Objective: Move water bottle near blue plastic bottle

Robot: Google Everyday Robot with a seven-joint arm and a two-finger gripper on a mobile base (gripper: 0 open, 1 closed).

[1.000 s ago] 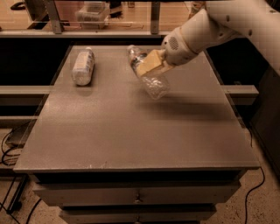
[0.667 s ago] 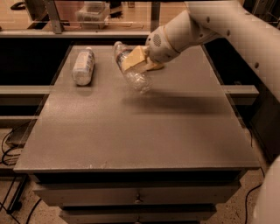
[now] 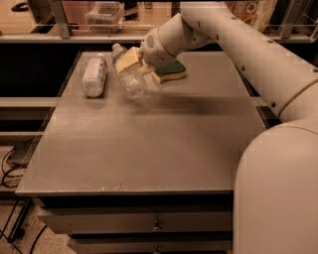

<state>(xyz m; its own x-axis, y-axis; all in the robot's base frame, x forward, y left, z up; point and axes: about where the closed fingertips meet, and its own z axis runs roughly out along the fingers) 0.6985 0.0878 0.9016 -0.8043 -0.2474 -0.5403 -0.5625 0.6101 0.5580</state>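
The water bottle (image 3: 128,74) is clear and crinkled, with a white cap. It hangs tilted in my gripper (image 3: 134,62), cap pointing up and to the far left, a little above the table. The gripper is starting to open around the bottle's upper half with its yellowish fingers (image 3: 128,58). The blue plastic bottle (image 3: 94,75) is pale whitish and lies on its side at the far left of the table, just left of the held bottle with a small gap between them.
A green and yellow sponge (image 3: 169,71) lies on the grey table (image 3: 144,144) behind the gripper. My arm (image 3: 238,44) reaches in from the right. A shelf with a clear box (image 3: 104,12) stands behind the table. Drawers sit below the front edge.
My gripper has carried the water bottle to the left, from the table's far middle to close beside the blue plastic bottle. The sponge has come into view behind it.
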